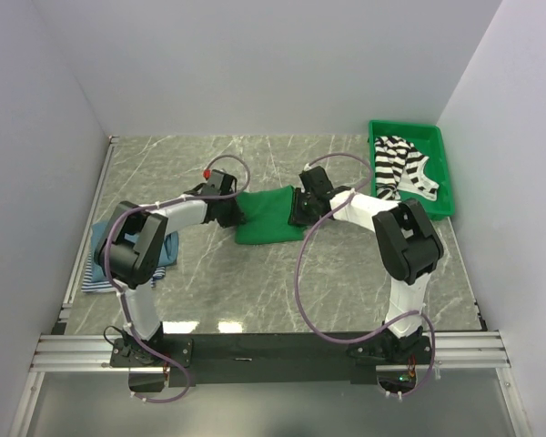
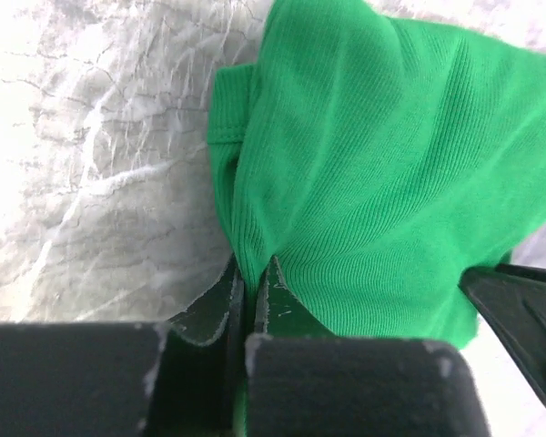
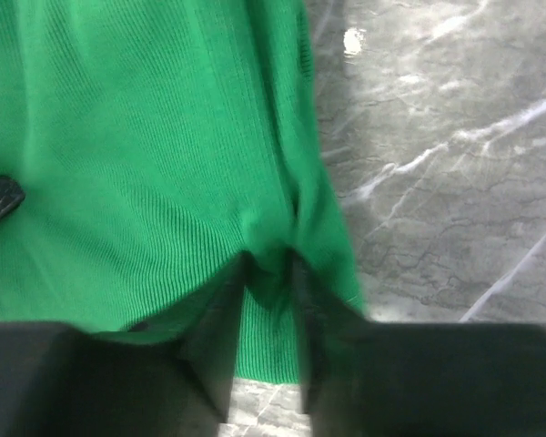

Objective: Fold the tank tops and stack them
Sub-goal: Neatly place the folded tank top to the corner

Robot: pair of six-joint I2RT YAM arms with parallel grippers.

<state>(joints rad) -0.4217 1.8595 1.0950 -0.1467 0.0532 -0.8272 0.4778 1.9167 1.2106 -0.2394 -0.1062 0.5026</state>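
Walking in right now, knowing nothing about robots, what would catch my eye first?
Most likely the bright green tank top spread mid-table, with the left gripper pinching its left edge and the right gripper holding cloth at its right edge. Next, the green bin at the far right, with a black-and-white striped top heaped inside. A blue pile of cloth sits near the left edge, partly hidden by the left arm.
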